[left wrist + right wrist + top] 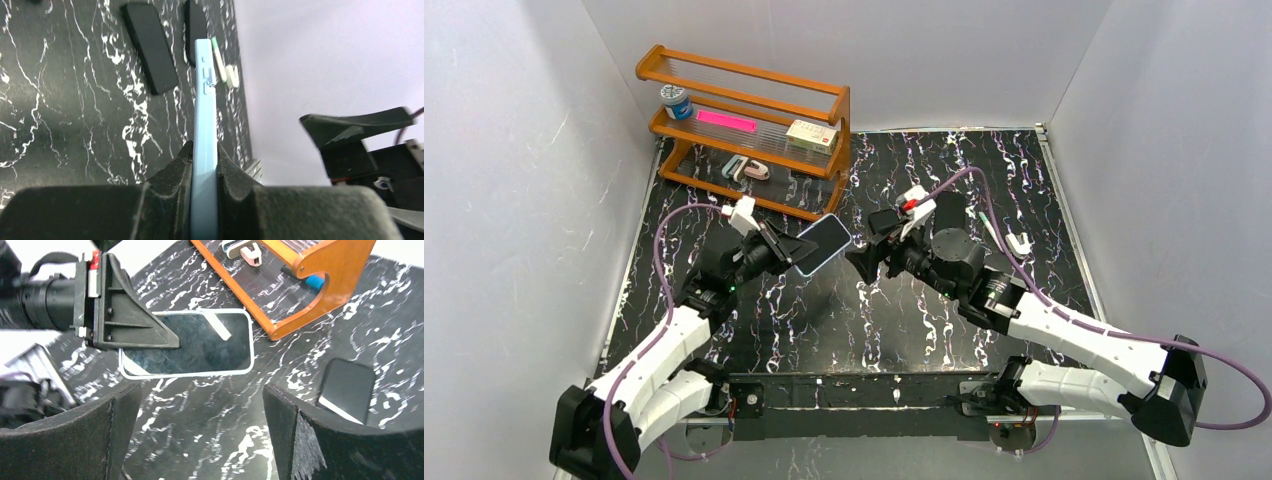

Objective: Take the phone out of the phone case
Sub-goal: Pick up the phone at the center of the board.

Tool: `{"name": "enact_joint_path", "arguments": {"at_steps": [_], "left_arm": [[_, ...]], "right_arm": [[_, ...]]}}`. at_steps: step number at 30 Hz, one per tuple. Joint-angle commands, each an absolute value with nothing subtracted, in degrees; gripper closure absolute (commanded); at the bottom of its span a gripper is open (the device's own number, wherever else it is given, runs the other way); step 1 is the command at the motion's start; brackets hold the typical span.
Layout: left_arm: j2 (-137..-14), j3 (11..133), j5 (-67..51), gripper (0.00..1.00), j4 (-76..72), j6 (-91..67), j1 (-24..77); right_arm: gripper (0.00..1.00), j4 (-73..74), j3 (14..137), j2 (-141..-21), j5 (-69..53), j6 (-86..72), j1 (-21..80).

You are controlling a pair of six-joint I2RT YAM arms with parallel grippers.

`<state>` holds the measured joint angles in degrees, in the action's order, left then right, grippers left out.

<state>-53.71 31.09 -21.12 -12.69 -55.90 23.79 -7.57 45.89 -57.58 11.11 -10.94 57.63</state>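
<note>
At the near edge of the bench [824, 325], both arms reach forward and inward, and they meet above its middle. The left fingers [782, 243] are clamped tight on the phone case [205, 120], pinching one end of the pale blue shell flat between them and holding it off the bench. The phone [200, 345] sits inside the case, its dark screen framed by the light rim and facing the right arm. The right fingers [862, 263] are spread wide with nothing between them, just beside the free end of the case but apart from it. Beyond them, a black slab [347, 390] lies flat on the bench, with a pen [217, 55] near it. Farthest back, at the left, stands a wooden rack [841, 140] with a small tin [676, 101], a pink strip [724, 121] and a box [812, 136] on its shelf.
</note>
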Motion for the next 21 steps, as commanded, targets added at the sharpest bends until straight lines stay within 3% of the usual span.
{"name": "enact_joint_path", "arguments": {"at_steps": [1, 7, 13, 21], "left_arm": [[-47.66, 28.75, -11.89, 1.0, -23.39, -64.98, 23.91], [-43.84, 25.73, -8.74, 1.0, -28.28, -70.97, 24.08], [-42.04, 24.39, -7.01, 1.0, -32.14, -77.16, 24.67], [-40.95, 23.87, -4.78, 1.0, -34.5, -80.5, 26.72]], "right_arm": [[0.01, -11.9, 45.26, -56.24, 13.93, -30.53, 57.06], [0.01, -20.41, 40.57, -57.95, 11.79, -46.8, 55.76], [0.01, -35.91, 37.71, -64.54, -1.27, -60.39, 49.26], [0.09, -45.87, 39.84, -71.77, -5.67, -68.07, 46.38]]}}
